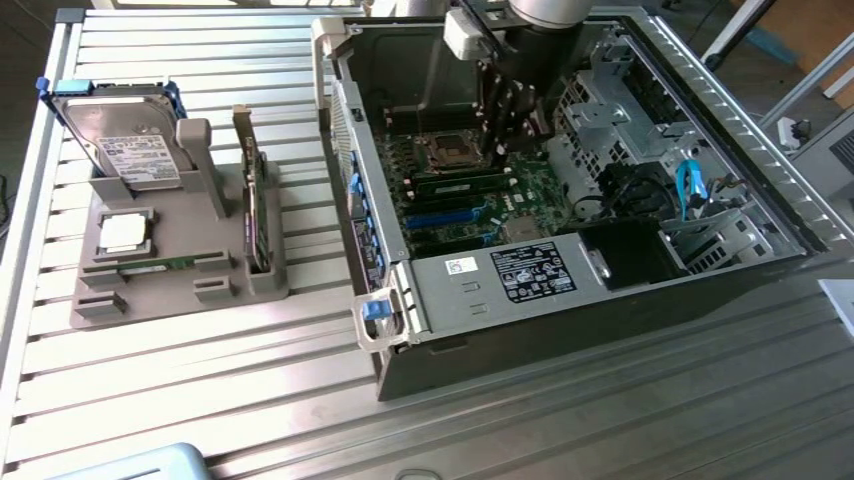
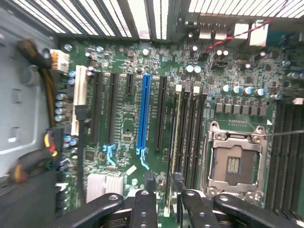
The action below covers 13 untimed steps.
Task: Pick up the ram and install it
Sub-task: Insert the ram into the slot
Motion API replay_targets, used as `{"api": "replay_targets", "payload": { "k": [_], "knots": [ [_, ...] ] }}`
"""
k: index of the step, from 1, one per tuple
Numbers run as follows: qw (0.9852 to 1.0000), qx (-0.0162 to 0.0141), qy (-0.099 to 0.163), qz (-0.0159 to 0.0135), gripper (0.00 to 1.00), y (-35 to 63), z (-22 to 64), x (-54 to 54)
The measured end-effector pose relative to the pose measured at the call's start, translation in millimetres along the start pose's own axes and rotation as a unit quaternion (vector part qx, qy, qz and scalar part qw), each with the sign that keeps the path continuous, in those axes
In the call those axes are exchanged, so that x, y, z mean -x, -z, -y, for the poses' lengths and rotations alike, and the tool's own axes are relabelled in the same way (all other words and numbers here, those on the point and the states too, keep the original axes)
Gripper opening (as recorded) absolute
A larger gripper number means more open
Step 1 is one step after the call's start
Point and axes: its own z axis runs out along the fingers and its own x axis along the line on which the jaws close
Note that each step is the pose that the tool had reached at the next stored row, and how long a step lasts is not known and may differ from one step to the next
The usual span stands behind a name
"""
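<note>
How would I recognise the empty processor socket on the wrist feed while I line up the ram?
Look inside the open computer case, on the green motherboard. Right beside the bank of long dark memory slots sits the processor socket, a square opening in a shiny metal frame. It is the only square, silver-framed part among the long narrow slots.
</note>
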Motion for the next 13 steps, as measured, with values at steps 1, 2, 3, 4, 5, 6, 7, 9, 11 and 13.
{"api": "replay_targets", "payload": {
  "k": [1, 2, 3, 4, 5, 6, 7, 9, 11, 13],
  "knots": [
    [1.0000, 0.0001, 0.000, -0.0011, 0.27, 2.5, 0.0, -0.2],
    [1.0000, 0.0003, 0.000, -0.0035, 0.27, 8.3, 0.1, -0.6],
    [1.0000, 0.0005, 0.000, -0.0056, 0.27, 14.0, 0.1, -0.9],
    [0.9999, 0.0009, 0.000, -0.0105, 0.27, 19.0, 0.0, -1.3],
    [0.9999, 0.0012, 0.000, -0.0145, 0.27, 19.9, 0.2, -1.3],
    [0.9999, 0.0012, 0.000, -0.0146, 0.27, 20.0, 0.2, -1.4],
    [0.9999, 0.0012, 0.000, -0.0146, 0.27, 19.9, 0.1, -1.4],
    [0.9999, 0.0012, 0.000, -0.0146, 0.27, 20.0, 0.1, -1.4],
    [0.9999, 0.0012, 0.000, -0.0146, 0.27, 20.0, 0.1, -1.4],
    [0.9999, 0.0012, 0.000, -0.0146, 0.13, 20.0, 0.1, -1.4]
  ]
}}
